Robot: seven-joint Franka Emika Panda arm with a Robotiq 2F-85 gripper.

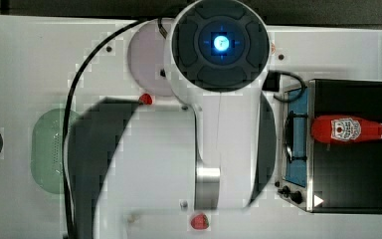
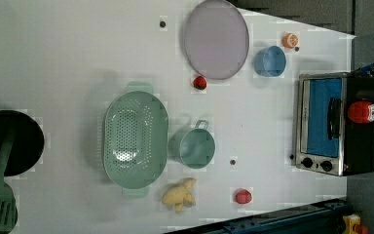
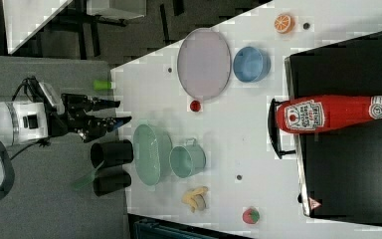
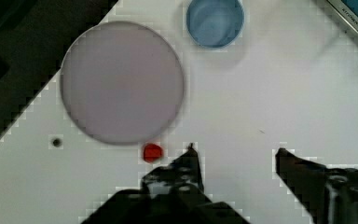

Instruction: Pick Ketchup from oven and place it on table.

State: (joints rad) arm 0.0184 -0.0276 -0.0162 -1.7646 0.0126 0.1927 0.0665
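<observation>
The ketchup (image 1: 350, 129), a red squeeze bottle with a white label and cap, lies on its side on top of the black oven (image 1: 348, 169). The bottle (image 3: 333, 113) rests across the oven's roof (image 3: 353, 164), and the same pair shows as ketchup (image 2: 367, 112) on the oven (image 2: 331, 124). My gripper (image 3: 124, 112) hangs far from the oven at the right view's left, open and holding nothing. In the wrist view the gripper (image 4: 235, 149) stands open above the white table (image 4: 284, 84), with nothing between its fingers.
On the table (image 2: 53, 58) sit a lilac plate (image 2: 216, 39), a blue bowl (image 2: 270, 61), a green colander (image 2: 135, 139), a green cup (image 2: 195, 147), a yellow toy (image 2: 179, 194), two red strawberries (image 2: 199, 82) (image 2: 242, 196) and an orange slice (image 2: 289, 40). A black cylindrical holder holds a green spatula.
</observation>
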